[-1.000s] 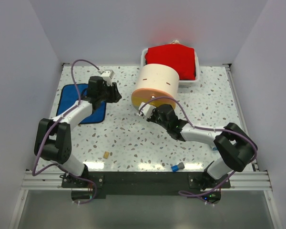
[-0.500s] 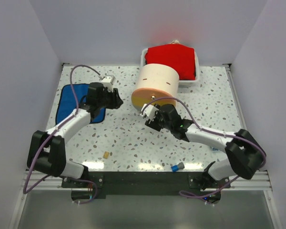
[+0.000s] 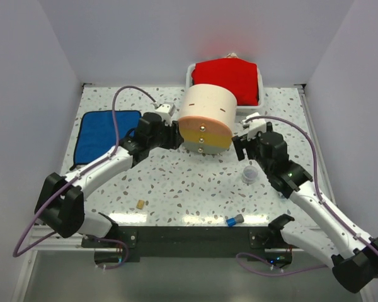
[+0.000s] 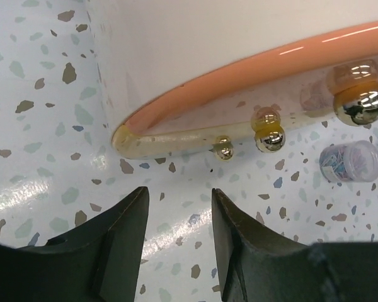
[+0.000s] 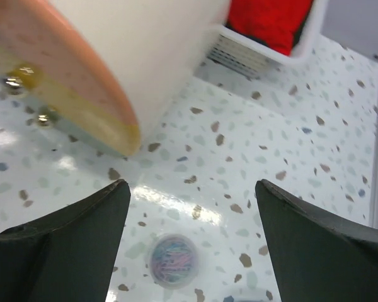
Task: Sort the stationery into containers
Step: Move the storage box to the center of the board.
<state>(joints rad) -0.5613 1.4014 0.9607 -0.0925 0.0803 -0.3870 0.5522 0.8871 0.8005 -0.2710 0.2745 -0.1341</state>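
The cream half-cylinder unit [image 3: 206, 108] stands mid-table, its yellow-orange drawers [image 3: 203, 137] with gold knobs [image 4: 269, 140] facing the near edge. My left gripper [image 3: 176, 136] sits at the unit's left front corner, open with only bare table between its fingers [image 4: 179, 204]. My right gripper [image 3: 240, 148] hangs to the right of the unit, wide open. A clear cup [image 5: 173, 260] of coloured bits stands on the table below its jaws, untouched. The tan eraser [image 3: 140, 204] and the blue-grey cap piece [image 3: 233, 221] lie near the front edge.
A blue cloth [image 3: 103, 131] lies flat at the left. A white tray [image 3: 191, 74] with a red cloth [image 3: 227, 78] stands right behind the unit. In the left wrist view the clear cup [image 4: 349, 162] shows beyond the knobs.
The unit still faces the near edge. The right gripper opened and swung from the drawer front to the unit's right side. The left arm moved right, up to the unit.
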